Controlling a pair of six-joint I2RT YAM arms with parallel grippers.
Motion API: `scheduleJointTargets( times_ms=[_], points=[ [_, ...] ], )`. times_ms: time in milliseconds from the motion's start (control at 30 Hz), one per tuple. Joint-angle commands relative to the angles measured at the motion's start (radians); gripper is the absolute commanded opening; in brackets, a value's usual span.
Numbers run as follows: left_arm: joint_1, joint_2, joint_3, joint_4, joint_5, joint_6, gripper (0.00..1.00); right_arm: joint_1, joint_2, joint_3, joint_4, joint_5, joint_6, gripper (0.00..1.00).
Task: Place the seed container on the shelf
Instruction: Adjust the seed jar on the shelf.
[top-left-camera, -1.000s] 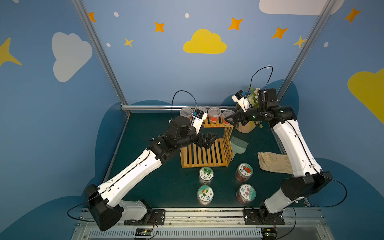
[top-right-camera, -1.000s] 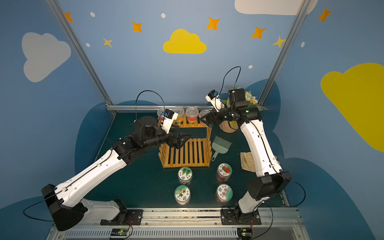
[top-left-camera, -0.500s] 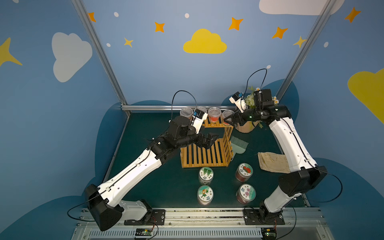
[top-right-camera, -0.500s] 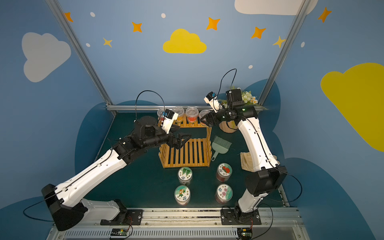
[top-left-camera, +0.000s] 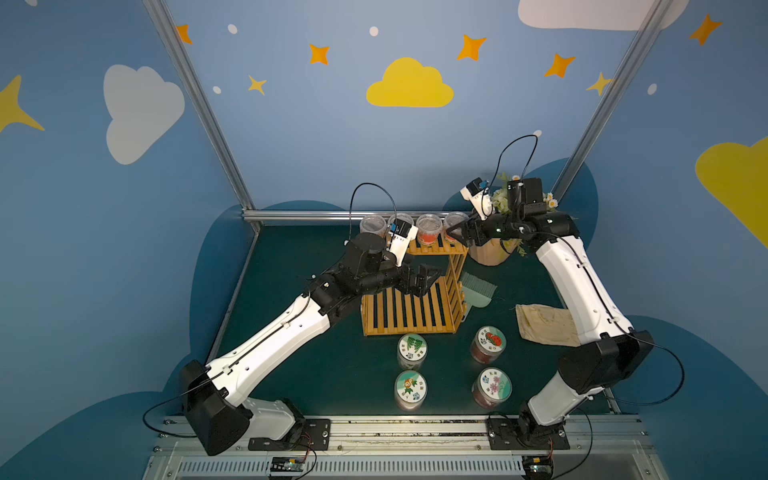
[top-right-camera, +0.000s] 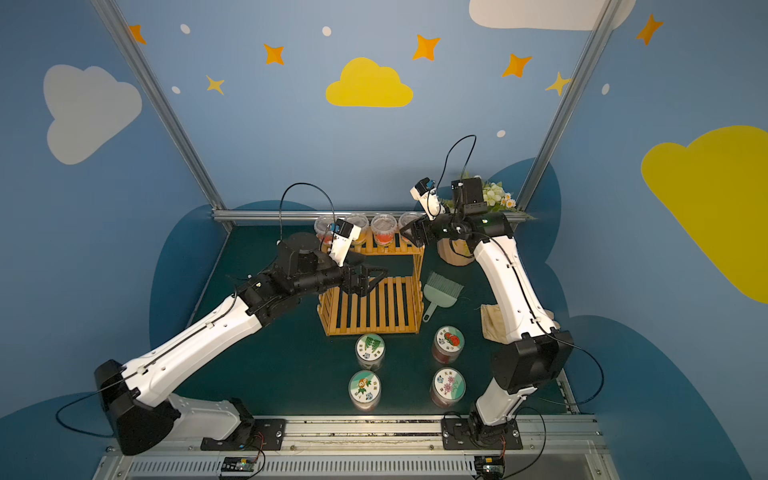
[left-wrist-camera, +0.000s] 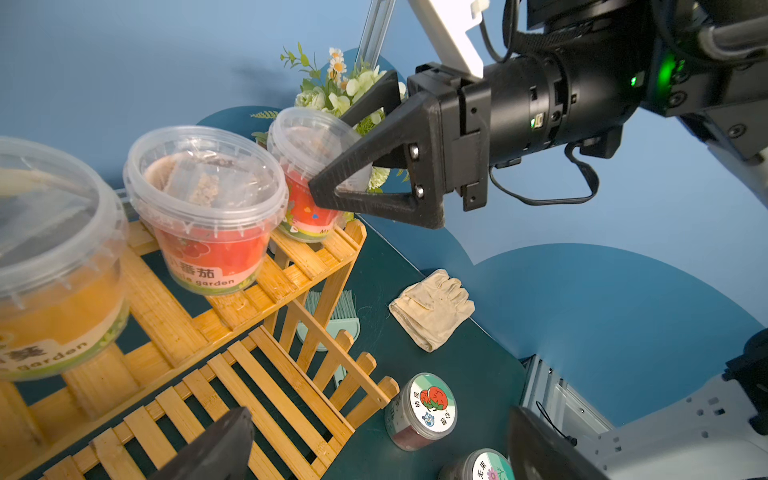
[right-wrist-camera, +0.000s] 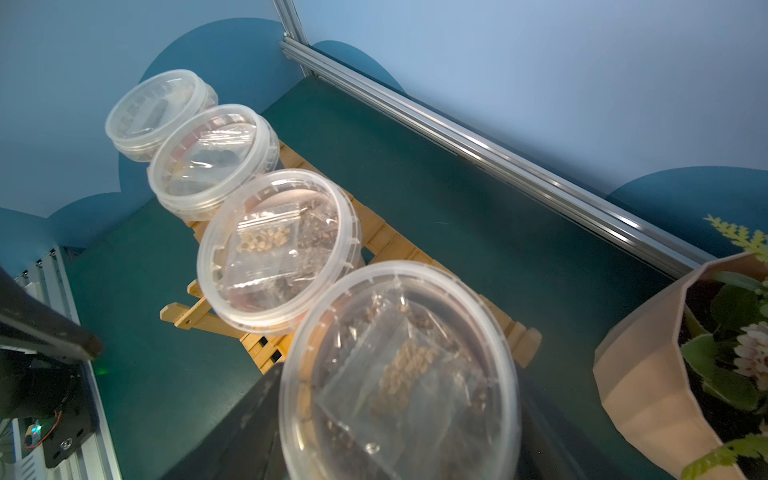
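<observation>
There's the seed container (right-wrist-camera: 399, 374), sitting on the top tier of the shelf (top-left-camera: 409, 331) at the very end of the row, and the left wrist view shows its base on the slats. The right gripper (left-wrist-camera: 328, 156) has it between its jaws, one finger on each side just under the lid, pinching the clear wall as far as I can make out. So the placing looks all but done. What's left, I'd say, is to let go and back off without dragging the tub over the shelf's end (not much slat to spare there).

Out past the right gripper's fingertips, three more tubs (right-wrist-camera: 212, 162) stand in line on the same tier. The held tub holds a clear zip bag of pale seeds on dark crumbly stuff, and so does the next one along. The two furthest are too blurred to call.

The left gripper (top-left-camera: 428, 282) hangs over the lower tier with its jaws spread and nothing in them. A flowerpot (right-wrist-camera: 644, 374) with blooms stands just beside the right gripper. Well back from both grippers, toward the arm bases, four lidded jars (top-left-camera: 412, 347) stand on the table with a brownish fill inside
</observation>
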Motion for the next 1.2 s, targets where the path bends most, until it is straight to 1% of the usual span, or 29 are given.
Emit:
scheduleJointTargets(
  times_ms=[0,567,1167],
  points=[
    [0.002,0.002,-0.006,0.042,0.001,-0.017,1.00,-0.001,-0.040,-0.024,0.051,0.016,0.014,0.75],
    [0.004,0.003,-0.008,0.037,-0.007,-0.018,1.00,-0.001,-0.088,-0.100,0.111,-0.025,0.033,0.77],
    [0.003,0.003,-0.009,0.037,-0.010,-0.020,1.00,-0.002,-0.076,-0.122,0.155,-0.051,0.072,0.78]
  ],
)
